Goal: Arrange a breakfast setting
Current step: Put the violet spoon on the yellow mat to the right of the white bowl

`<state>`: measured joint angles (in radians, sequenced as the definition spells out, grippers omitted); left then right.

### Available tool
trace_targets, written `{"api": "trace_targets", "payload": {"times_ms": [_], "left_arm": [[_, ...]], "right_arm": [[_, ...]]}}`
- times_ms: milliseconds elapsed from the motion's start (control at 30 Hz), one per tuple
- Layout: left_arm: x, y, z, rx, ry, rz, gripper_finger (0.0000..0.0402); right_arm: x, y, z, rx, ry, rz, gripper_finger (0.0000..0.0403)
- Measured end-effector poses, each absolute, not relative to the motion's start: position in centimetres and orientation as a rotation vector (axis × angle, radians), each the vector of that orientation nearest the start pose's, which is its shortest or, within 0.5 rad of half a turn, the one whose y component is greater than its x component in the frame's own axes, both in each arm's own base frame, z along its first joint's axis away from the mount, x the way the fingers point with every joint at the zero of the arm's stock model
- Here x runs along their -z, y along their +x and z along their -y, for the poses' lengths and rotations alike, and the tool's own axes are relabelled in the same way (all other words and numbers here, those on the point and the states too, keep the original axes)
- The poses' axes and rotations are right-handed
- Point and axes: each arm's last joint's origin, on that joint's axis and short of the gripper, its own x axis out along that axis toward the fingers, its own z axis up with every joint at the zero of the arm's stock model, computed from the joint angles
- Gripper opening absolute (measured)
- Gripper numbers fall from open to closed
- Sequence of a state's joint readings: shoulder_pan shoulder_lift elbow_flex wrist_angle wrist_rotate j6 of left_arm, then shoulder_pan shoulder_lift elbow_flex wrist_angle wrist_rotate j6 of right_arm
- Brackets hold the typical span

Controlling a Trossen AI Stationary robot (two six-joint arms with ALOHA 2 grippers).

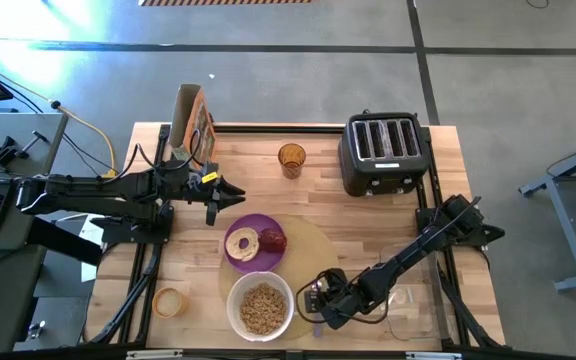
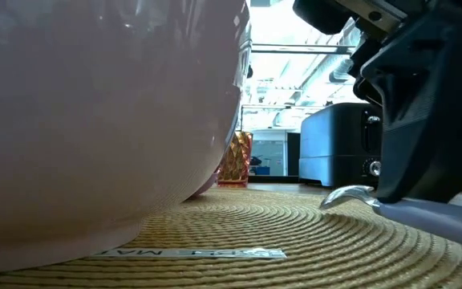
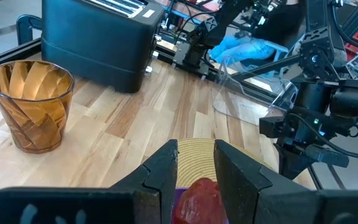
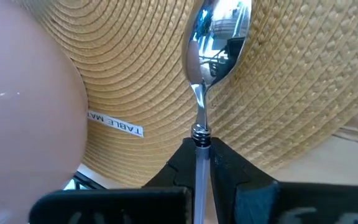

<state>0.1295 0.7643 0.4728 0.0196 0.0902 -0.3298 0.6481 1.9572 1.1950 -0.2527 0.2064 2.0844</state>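
A large round tan mat (image 1: 313, 250) lies on the wooden table. On it stand a small purple plate (image 1: 253, 228) holding a bagel (image 1: 242, 243) and a red apple (image 1: 273, 240), and a white bowl (image 1: 261, 307) of brown cereal. My right gripper (image 1: 318, 300) is low over the mat's near part, just right of the bowl, and is shut on a small spoon (image 4: 216, 37). My left gripper (image 1: 230, 197) is open and empty, hovering by the plate's far left. The apple (image 3: 197, 199) shows beyond its fingers. My right gripper pinches the spoon's pale handle (image 4: 200, 146) between its two fingers, just behind the metal neck. The fingers come steeply down from the table's right to the spoon. The spoon's bowl (image 2: 347, 195) sticks out ahead, hollow side down, low over the mat; whether it touches I cannot tell.
A black four-slot toaster (image 1: 383, 152) stands at the far right and an amber glass (image 1: 291, 159) at the far middle. A cereal box (image 1: 193, 120) is at the far left, a small round container (image 1: 169, 302) near left, and a clear plastic piece (image 1: 408, 310) near right.
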Motion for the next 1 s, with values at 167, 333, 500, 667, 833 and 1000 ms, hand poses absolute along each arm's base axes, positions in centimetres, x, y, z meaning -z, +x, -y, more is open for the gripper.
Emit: {"api": "trace_targets", "payload": {"times_ms": [167, 333, 500, 667, 833, 1000], "left_arm": [[-24.7, 17.3, -2.0, -0.083, -0.358, -0.261, 0.0095], [-24.7, 17.3, -2.0, -0.083, -0.358, -0.262, 0.0095], [-24.7, 17.3, -2.0, -0.083, -0.358, -0.262, 0.0095], [-24.7, 17.3, -2.0, -0.083, -0.358, -0.262, 0.0095], [-24.7, 17.3, -2.0, -0.083, -0.358, -0.262, 0.0095], [-24.7, 17.3, -2.0, -0.083, -0.358, -0.262, 0.0095]], "right_arm": [[-14.1, 31.4, -22.9, 0.667, 1.466, -0.862, 0.0007], [-13.9, 31.0, -22.7, 0.723, 1.464, -0.91, 0.0007], [-14.5, 31.0, -22.4, 0.725, 1.472, -0.919, 0.0007], [-16.0, 31.0, -21.4, 0.727, 1.452, -0.907, 0.0007], [-16.1, 31.3, -20.6, 0.73, 1.445, -0.952, 0.0007], [-17.9, 32.0, -20.2, 0.757, 1.379, -1.001, 0.0007]]}}
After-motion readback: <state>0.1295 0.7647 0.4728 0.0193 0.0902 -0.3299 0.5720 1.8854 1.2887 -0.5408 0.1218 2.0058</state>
